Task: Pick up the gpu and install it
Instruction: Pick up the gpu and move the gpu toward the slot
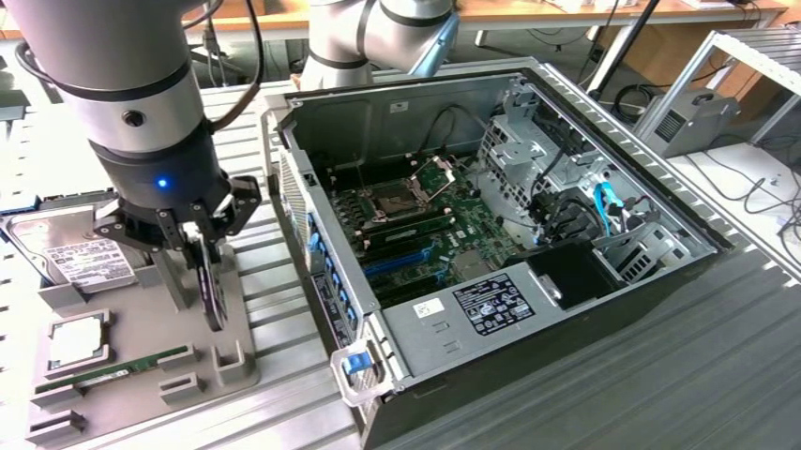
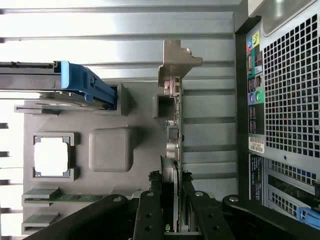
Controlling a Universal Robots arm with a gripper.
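Wrist view gives us the jaws, black and linkage-built, drawn narrow onto the gpu [image 2: 175, 125] and pinching the thin card edge-on from both faces. We judge the pick-up made: the card hangs upright above the grey parts tray [image 2: 142, 135], clear of its slot. Seating it in the computer case [image 1: 432, 323] beside the tray is left. The card shows a green board and a stamped silver bracket with a bent tab. The tray is matte moulded plastic, pocketing a boxy hard drive [image 1: 82, 258], a narrow RAM stick [image 1: 119, 370] and a square chip [image 1: 78, 342]. Under the tray the desk [image 2: 125, 30] is ribbed bright aluminium.
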